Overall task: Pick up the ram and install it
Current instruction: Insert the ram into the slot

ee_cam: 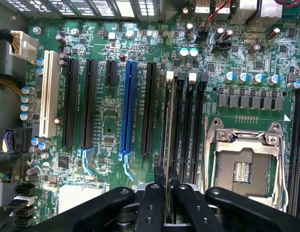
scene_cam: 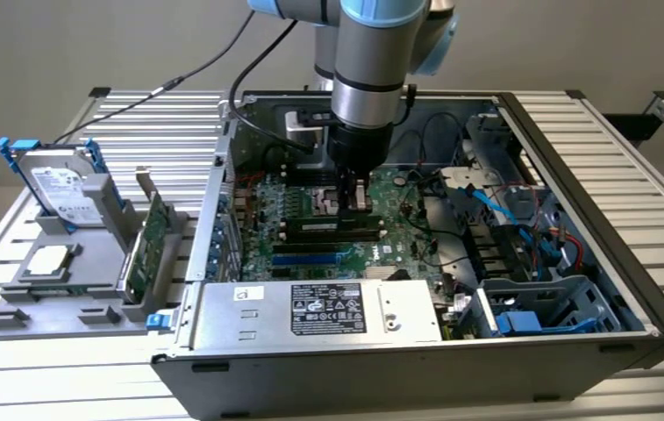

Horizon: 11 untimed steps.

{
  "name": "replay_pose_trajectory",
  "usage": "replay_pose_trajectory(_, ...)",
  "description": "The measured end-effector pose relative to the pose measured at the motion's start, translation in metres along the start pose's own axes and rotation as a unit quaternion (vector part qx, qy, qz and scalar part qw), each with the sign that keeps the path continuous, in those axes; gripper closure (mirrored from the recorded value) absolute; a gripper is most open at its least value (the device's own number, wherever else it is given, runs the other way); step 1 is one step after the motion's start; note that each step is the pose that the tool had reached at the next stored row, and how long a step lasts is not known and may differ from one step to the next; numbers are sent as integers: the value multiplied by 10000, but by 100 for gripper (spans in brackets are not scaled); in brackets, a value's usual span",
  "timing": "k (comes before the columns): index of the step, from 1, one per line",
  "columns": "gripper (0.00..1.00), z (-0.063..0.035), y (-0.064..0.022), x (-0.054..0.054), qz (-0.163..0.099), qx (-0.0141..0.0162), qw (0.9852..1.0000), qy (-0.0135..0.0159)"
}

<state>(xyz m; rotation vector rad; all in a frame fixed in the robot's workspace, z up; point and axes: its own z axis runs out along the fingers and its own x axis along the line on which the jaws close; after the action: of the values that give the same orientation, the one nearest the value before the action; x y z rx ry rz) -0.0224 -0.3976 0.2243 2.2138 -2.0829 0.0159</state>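
- Gripper (ee_cam: 167, 182) is down inside the machine, fingers (ee_cam: 152, 203) pressed together on the ram (ee_cam: 169, 125), pinching the thin stick by its two flat faces.
- Biggest thing in play is the computer case (scene_cam: 425, 386), lying open side up on the slatted table (scene_cam: 612, 123). The arm drops straight down into its far half.
- Motherboard (ee_cam: 105, 121) is spread out green beneath the gripper, lined with long expansion slots.
- CPU socket (ee_cam: 242, 164) sits empty with its frame open, just beside the memory slots (ee_cam: 194, 121).
- The ram hangs edge-on, parallel to those black slots and over the one farthest from the socket.
- Step in hand, as I read it: pick-up done, install under way.
- Seating calls for the stick to stay square between the white end latches (ee_cam: 170, 75), then a straight, even press.
- Hard to call: the edge-on angle hides the chips and the notch.
- It may already be touching the slot, but I can't tell.
- The fingers cover the near end of the stick.
- In the exterior view much of the stick shows left of the fingers.
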Motion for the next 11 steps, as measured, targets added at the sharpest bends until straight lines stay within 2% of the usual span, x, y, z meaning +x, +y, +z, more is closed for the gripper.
replay_pose_trajectory(3,86,6,-1,0,-2,-12,10000,-2)
replay_pose_trajectory(7,86,9,-1,0,-8,-92,10000,-5)
replay_pose_trajectory(11,86,10,-10,0,-9,-100,9999,-6)
